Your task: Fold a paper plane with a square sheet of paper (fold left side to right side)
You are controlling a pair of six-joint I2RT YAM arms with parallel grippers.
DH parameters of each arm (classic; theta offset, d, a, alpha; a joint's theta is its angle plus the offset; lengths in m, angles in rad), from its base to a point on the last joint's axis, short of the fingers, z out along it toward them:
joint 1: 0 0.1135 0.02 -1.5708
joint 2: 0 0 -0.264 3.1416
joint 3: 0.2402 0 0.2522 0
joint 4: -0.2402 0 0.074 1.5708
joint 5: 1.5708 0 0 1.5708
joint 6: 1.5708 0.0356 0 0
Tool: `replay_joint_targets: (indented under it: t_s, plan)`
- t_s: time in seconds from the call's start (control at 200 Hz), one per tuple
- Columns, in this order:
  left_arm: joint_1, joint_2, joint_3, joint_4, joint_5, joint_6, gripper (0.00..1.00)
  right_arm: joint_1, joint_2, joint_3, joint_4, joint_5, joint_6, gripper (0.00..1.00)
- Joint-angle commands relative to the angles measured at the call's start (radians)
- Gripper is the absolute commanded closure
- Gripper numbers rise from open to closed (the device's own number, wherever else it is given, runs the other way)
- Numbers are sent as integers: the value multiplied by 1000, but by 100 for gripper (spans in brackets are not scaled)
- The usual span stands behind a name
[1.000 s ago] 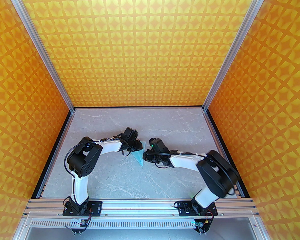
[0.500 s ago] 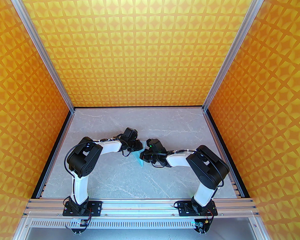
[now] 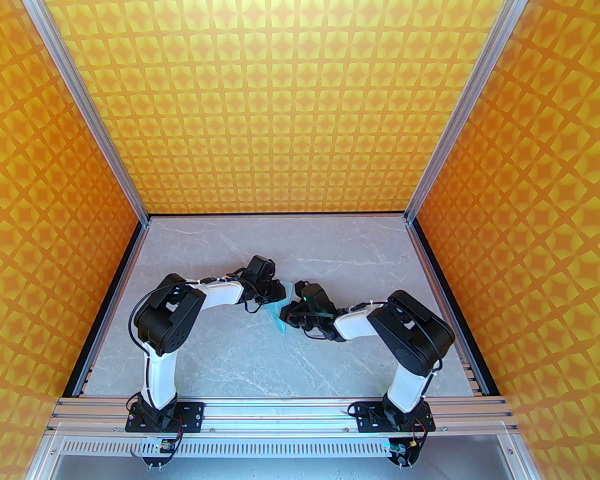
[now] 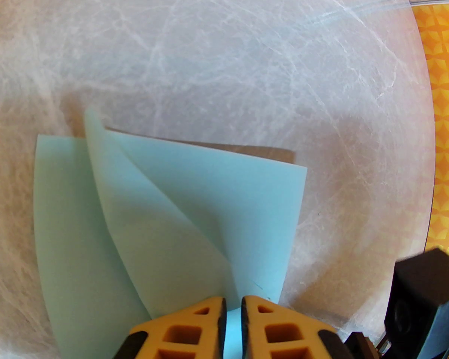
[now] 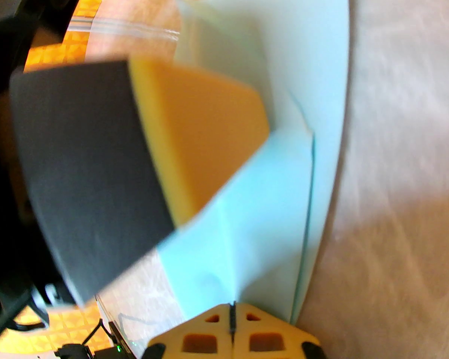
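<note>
the left gripper [image 4: 234,314] is clenched on the paper sheet [image 4: 194,200], its two yellow fingertips nearly together with a sliver of pale blue showing between them. the right gripper [image 5: 232,322] has its jaws pressed fully together right at the near edge of the sheet; whether a layer is pinched there cannot be told. in the right wrist view one yellow-and-black left finger [image 5: 194,133] lies across the paper's upper flap. the sheet is folded into layered triangular flaps, one raised off the rest. it rests on the grey marbled table [image 3: 230,348], near the middle, between the two grippers, its point towards the arm bases.
</note>
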Motion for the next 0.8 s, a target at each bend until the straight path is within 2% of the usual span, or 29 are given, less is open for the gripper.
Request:
replay_joint_targets:
  t_s: [0.0,0.435,0.795]
  plan:
    - [-1,55,-26,-48,-51,-15,84,52,-21,-64,-81,-21,26,99]
    - [-3,50,-26,-48,-57,-13,84,117,-118,-181,-72,32,76,98]
    - [-9,20,-34,-52,-56,3,84,75,-230,-26,-279,118,-54,96]
